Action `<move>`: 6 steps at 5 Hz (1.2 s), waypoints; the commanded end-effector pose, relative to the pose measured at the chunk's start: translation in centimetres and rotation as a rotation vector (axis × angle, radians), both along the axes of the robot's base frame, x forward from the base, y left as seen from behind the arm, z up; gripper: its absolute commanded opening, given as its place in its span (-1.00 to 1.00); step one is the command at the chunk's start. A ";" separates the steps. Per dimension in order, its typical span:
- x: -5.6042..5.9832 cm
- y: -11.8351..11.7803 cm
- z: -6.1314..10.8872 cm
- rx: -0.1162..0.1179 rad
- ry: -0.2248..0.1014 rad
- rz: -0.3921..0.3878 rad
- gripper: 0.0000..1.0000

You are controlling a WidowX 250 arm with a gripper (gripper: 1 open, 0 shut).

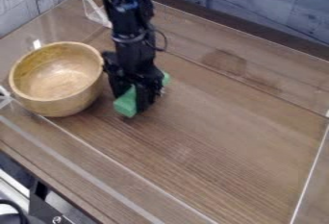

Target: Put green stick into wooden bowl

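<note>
Your landmark is the wooden bowl (56, 77), sitting at the left of the wooden table (232, 132), empty inside, upright, grain visible on the inner wall. Just right of the bowl you have the gripper (133, 99), pointing straight down from the black arm (125, 16) that comes in from the top edge above the bowl's right side. The jaws are clamped on the green stick (126, 104), one black finger on each side of it. The stick sits between the fingers, lying flat rather than tipped on end, its near end showing past the fingers. Can't tell if its bottom touches the table or is just clear of it. The stick is beside the bowl's right rim, outside the bowl, not over it. A clear plastic wall (77, 151) runs along the table edge in front of the bowl and continues right. Farther right of the bowl, only bare wood tabletop.
</note>
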State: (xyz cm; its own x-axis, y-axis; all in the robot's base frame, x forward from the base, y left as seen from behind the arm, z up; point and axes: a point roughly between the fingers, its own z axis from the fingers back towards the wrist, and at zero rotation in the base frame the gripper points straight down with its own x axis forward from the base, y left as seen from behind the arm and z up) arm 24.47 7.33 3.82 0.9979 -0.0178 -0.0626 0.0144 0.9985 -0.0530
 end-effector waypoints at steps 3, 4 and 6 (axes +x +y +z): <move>0.2 5.3 6.4 0.017 -0.066 0.076 -1.00; -0.2 5.9 6.2 0.024 -0.056 0.118 -1.00; -0.4 5.7 5.8 0.030 -0.035 0.180 -1.00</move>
